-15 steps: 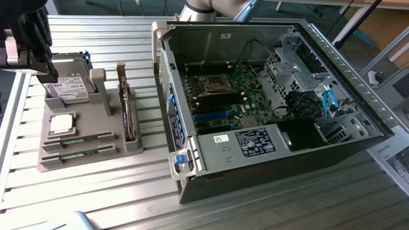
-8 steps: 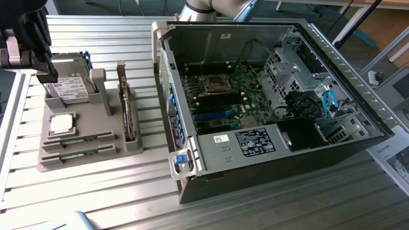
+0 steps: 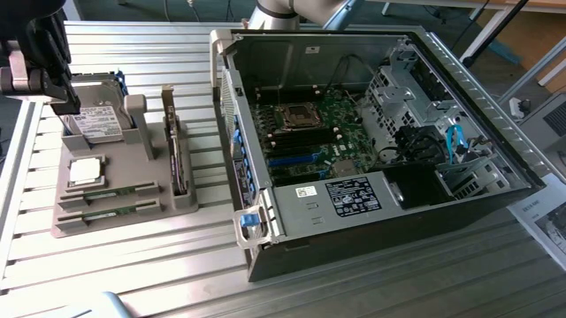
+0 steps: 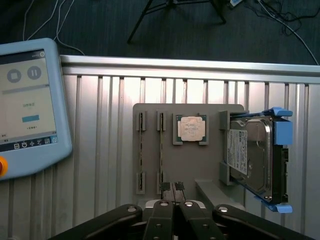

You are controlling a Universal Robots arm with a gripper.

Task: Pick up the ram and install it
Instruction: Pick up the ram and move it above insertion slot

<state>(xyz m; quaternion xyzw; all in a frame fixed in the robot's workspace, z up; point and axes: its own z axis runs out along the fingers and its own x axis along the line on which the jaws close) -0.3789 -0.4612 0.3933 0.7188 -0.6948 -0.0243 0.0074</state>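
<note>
ram sits on edge in grey tray slot, just beside processor, exterior view's left — likely light, stiff, fragile; best pinched by its long edges. hand above tray, fingertips together, empty.

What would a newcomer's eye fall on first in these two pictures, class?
The open computer case, its motherboard bared, dominates the exterior view's right. On that view's left a grey tray holds a hard drive, a silver processor and two ram sticks, with the gripper hanging over it.
</note>
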